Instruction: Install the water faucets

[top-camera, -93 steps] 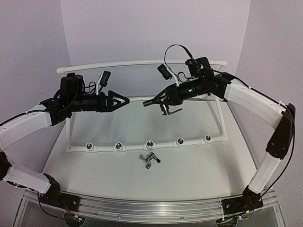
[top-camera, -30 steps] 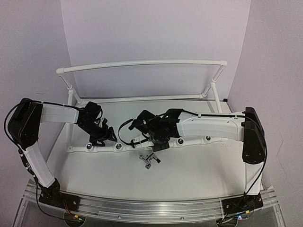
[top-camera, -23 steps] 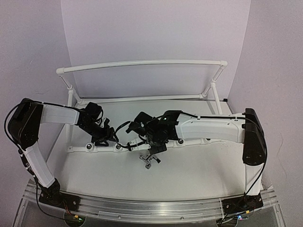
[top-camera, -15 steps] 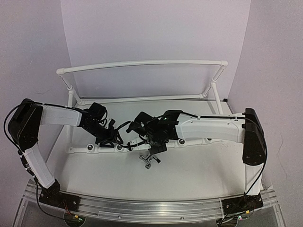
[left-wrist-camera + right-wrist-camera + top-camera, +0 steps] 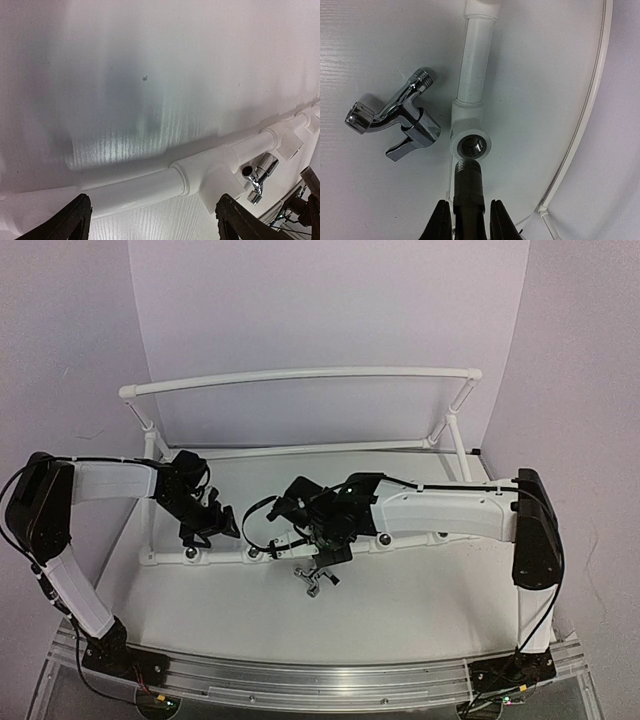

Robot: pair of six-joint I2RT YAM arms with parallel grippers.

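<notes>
My right gripper (image 5: pixel 470 220) is shut on one dark water faucet (image 5: pixel 469 190), its threaded stem pointing at a silver-ringed socket (image 5: pixel 471 146) of the white pipe frame, a small gap short of it. From above, that right gripper (image 5: pixel 316 543) sits low over the middle of the front rail (image 5: pixel 420 537). A second chrome faucet (image 5: pixel 402 122) lies loose on the table just in front of the rail (image 5: pixel 315 578). My left gripper (image 5: pixel 157 222) is open, its fingers wide on either side of the white pipe (image 5: pixel 135 187) beside a T-fitting (image 5: pixel 210 175); from above the left gripper (image 5: pixel 208 525) hovers by the left sockets.
The front rail carries more open sockets at left (image 5: pixel 188 553) and right (image 5: pixel 438 533). A raised back rail (image 5: pixel 300 374) and side posts fence the table's far part. The right arm lies across the rail's right half. An aluminium base bar (image 5: pixel 320 680) runs along the near edge.
Both arms came down from a raised pose to the front rail. In the last second the left gripper slid right toward the right gripper, then back left. The right gripper came down, then stayed almost still, with its faucet.
</notes>
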